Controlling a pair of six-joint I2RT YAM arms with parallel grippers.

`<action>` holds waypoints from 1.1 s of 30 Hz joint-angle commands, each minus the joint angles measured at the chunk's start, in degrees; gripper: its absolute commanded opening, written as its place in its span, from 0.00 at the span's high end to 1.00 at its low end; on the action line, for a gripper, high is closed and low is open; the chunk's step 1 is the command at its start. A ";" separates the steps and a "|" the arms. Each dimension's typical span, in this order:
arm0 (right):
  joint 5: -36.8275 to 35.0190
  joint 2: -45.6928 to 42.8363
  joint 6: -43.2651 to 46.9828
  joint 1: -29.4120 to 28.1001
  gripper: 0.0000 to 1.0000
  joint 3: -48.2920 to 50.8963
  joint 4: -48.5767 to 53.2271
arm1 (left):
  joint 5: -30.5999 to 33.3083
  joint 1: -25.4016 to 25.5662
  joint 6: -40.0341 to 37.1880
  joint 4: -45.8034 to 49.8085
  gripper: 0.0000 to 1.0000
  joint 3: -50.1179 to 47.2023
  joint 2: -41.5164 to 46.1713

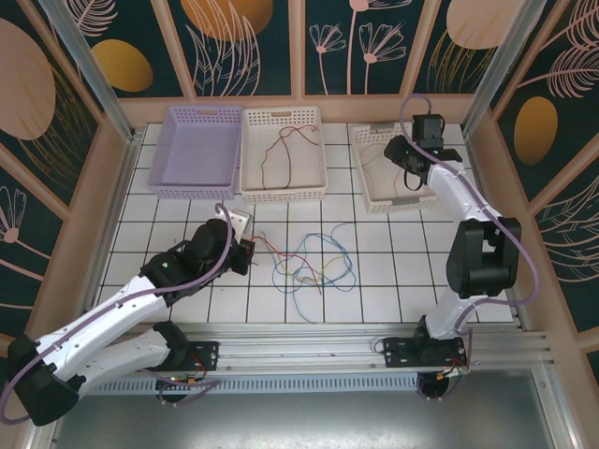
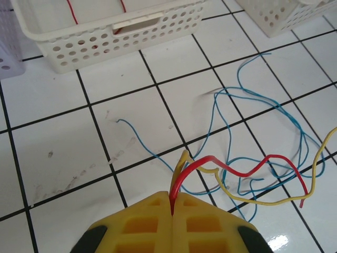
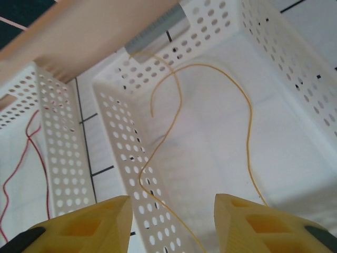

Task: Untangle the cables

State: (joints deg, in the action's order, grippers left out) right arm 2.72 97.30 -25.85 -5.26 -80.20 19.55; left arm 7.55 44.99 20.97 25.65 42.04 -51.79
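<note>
**White tiled table, three baskets, two robot arms sorting cables**

White tiles with dark grout lines cover the table [image 1: 393, 271], which is walled in by panels painted with leaves and flowers. Three perforated baskets stand in a row at the far side: a lilac basket [image 1: 165, 154], a middle white basket [image 1: 249, 150] and a right white basket [image 1: 363, 173].

On the open tiles near the centre lies a tangle of cables [image 1: 314, 265]. The left gripper [image 1: 247, 253] is raised at the left edge of this tangle. Seen from its wrist, the left gripper [image 2: 172, 199] has its yellow fingers [image 2: 142, 226] pressed together, pinching the end of a red cable [image 2: 247, 169]. This cable rises out of the seam between the fingertips and snakes away to the right. A yellow cable [image 2: 263, 202] comes up right beside it at the tips; whether it is also pinched is hard to tell. A blue cable [image 2: 231, 116] loops across the tiles beyond.

The right gripper [image 1: 410, 173] hangs over the right white basket [image 3: 131, 158]. Its fingers [image 3: 100, 221] are spread apart, holding nothing. A long yellow cable [image 3: 247, 132] lies loose on the basket floor, one strand running down between the open fingertips. A dark red cable [image 3: 21, 158] lies in the middle white basket.
</note>
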 commanded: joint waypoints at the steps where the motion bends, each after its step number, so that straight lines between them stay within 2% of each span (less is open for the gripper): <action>1: 1.15 -3.35 0.44 0.66 0.55 0.34 1.98 | -1.88 -0.26 -0.67 -1.83 1.00 -0.38 1.16; 4: 4.55 -8.87 2.32 -2.93 0.54 3.27 -0.45 | -3.80 -0.29 0.05 -2.15 1.00 0.40 0.99; 6: 7.52 -12.89 4.52 -7.80 0.53 5.70 -1.52 | -5.40 -0.28 1.25 -2.71 1.00 0.91 0.82; 11: 25.68 -23.07 8.40 -18.74 0.52 18.85 -11.63 | -5.90 -0.28 5.40 -3.37 1.00 2.27 -0.78; 14: 31.40 -28.82 9.84 -25.13 0.50 26.91 -17.32 | -9.72 -0.33 7.34 -6.31 1.00 1.86 -1.92; 17: 30.86 -32.13 11.57 -31.06 0.47 32.69 -20.74 | -13.93 -0.28 7.92 -8.74 1.00 2.15 -3.41; 19: 32.26 -32.39 11.91 -33.07 0.47 35.47 -22.71 | -16.04 -0.27 8.03 -9.79 1.00 2.46 -4.32; 23: 33.76 -31.07 11.09 -36.66 0.47 39.92 -27.06 | -18.55 -0.28 8.14 -11.03 1.00 3.00 -5.47; 28: 30.83 -26.53 12.11 -41.57 0.47 40.20 -28.09 | -20.44 -0.28 8.73 -12.19 1.00 3.20 -5.78; 33: 28.58 -23.99 12.14 -43.35 0.62 38.72 -27.03 | -20.23 -0.32 8.56 -11.38 1.00 3.39 -5.69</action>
State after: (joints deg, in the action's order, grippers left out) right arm 32.62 72.93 -14.76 -48.05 -39.99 -5.39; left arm -11.60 44.99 28.84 15.84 43.64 -57.54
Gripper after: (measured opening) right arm 0.405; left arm 0.040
